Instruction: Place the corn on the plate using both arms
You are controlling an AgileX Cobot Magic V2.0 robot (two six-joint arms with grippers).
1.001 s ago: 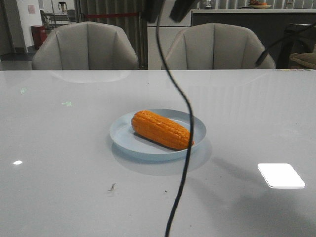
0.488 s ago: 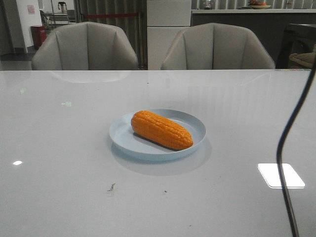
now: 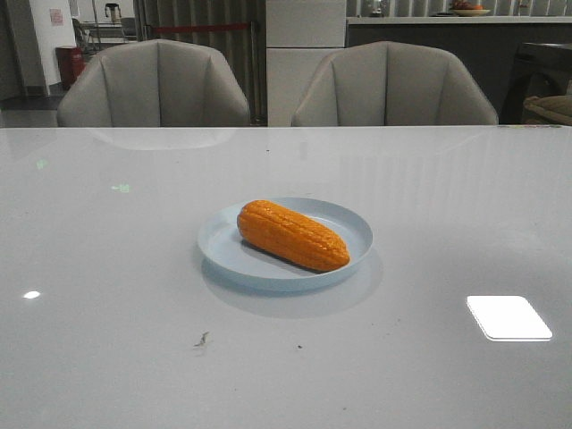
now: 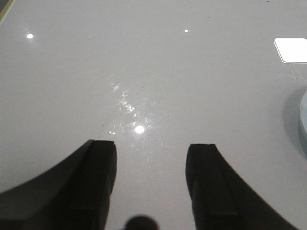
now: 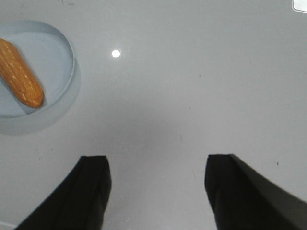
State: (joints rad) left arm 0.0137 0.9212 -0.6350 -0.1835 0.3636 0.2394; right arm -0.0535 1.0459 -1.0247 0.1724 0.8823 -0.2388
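Note:
The orange-yellow corn point(image 3: 291, 234) lies on its side across the pale blue plate point(image 3: 219, 243) in the middle of the table, its tapered end toward the front right. Neither arm shows in the front view. My left gripper point(image 4: 150, 143) is open over bare table, with only the plate's rim point(image 4: 302, 117) at the frame edge. My right gripper point(image 5: 157, 158) is open too, nothing between its fingers; the corn point(image 5: 20, 73) and the plate point(image 5: 56, 52) lie well away from it.
Two grey chairs point(image 3: 154, 85) point(image 3: 393, 85) stand behind the table's far edge. A bright light reflection point(image 3: 508, 317) sits on the glossy tabletop at the front right, and a small dark speck point(image 3: 203, 339) lies in front of the plate.
The dangling black cable swept from in front of the plate to the right and has left the front view. Corn and plate have not moved.

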